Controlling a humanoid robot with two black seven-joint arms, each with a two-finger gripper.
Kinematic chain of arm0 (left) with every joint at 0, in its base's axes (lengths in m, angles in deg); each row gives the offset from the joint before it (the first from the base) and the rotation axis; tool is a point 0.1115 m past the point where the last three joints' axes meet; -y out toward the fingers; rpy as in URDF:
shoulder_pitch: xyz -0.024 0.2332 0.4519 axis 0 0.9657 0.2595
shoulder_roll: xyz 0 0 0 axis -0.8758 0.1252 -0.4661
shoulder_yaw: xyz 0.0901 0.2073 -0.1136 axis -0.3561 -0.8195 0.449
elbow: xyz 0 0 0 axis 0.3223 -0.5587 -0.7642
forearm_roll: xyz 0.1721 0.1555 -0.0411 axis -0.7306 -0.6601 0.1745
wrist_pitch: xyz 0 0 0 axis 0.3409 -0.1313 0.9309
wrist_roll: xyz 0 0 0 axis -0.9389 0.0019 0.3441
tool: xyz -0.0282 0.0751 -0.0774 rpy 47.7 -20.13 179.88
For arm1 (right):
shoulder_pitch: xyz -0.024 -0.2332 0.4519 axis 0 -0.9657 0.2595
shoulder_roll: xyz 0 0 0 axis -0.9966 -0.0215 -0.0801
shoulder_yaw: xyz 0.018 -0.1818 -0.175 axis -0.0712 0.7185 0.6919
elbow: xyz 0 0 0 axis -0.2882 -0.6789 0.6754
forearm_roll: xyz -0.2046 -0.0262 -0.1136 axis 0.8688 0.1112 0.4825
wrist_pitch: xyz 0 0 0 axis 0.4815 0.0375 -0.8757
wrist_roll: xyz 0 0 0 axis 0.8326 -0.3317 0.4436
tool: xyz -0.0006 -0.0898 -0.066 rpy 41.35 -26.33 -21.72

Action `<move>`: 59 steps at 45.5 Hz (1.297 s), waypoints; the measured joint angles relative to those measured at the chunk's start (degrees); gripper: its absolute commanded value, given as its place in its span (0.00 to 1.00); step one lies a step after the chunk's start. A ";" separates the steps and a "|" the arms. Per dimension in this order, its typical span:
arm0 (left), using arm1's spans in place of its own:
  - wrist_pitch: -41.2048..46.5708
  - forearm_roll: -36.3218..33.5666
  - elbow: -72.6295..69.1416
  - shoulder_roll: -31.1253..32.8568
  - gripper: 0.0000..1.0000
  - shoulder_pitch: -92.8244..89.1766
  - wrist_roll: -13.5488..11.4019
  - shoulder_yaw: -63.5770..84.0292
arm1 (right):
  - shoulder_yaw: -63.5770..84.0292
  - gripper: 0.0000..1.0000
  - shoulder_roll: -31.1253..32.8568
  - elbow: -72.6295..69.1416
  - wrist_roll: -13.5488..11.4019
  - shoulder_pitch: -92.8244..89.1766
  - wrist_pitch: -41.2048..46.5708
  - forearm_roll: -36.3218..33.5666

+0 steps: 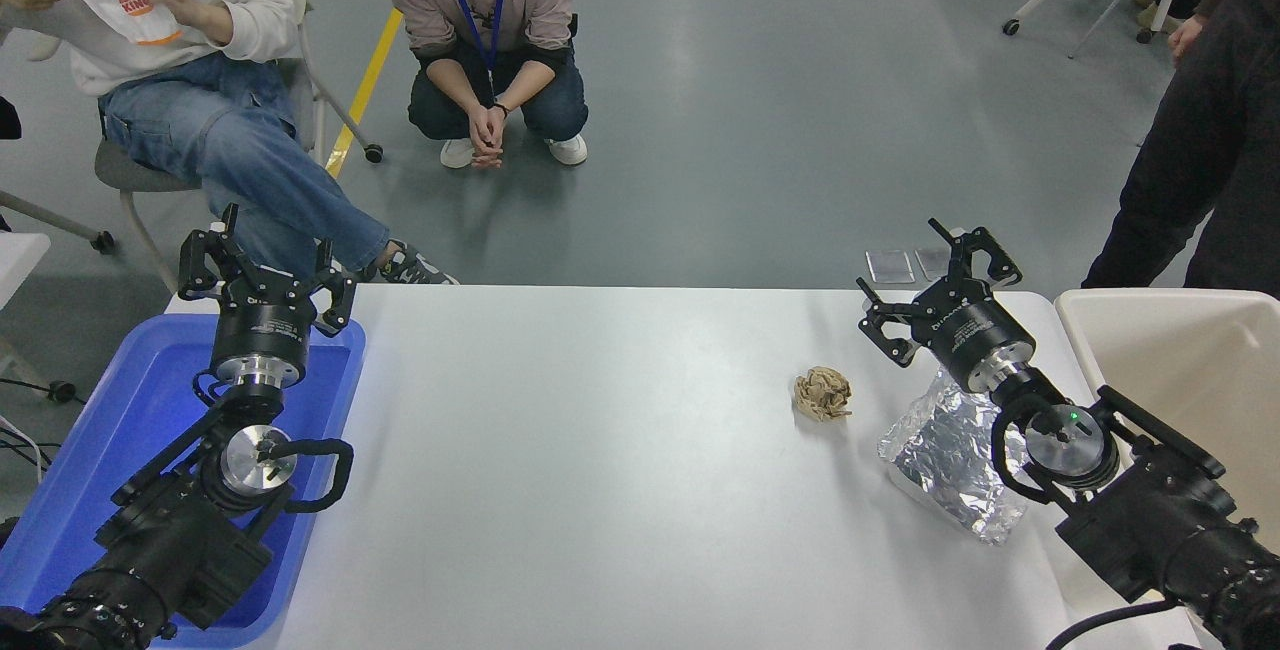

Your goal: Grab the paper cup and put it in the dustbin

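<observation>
The paper cup escapes our view as our right gripper (938, 293), spread open and empty, hangs at right-centre beside the dustbin (1085, 330), suggesting we must next locate it.

Tray (60, 490) at table's (600, 490) left edge, paper ball (822, 394) left of foil tray (950, 460), dustbin (1180, 350) far right.
</observation>
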 measured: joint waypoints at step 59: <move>0.00 0.09 -0.01 -0.02 0.99 -0.01 0.00 -0.03 | 32.06 1.00 20.07 -9.25 -0.77 19.71 -0.40 6.19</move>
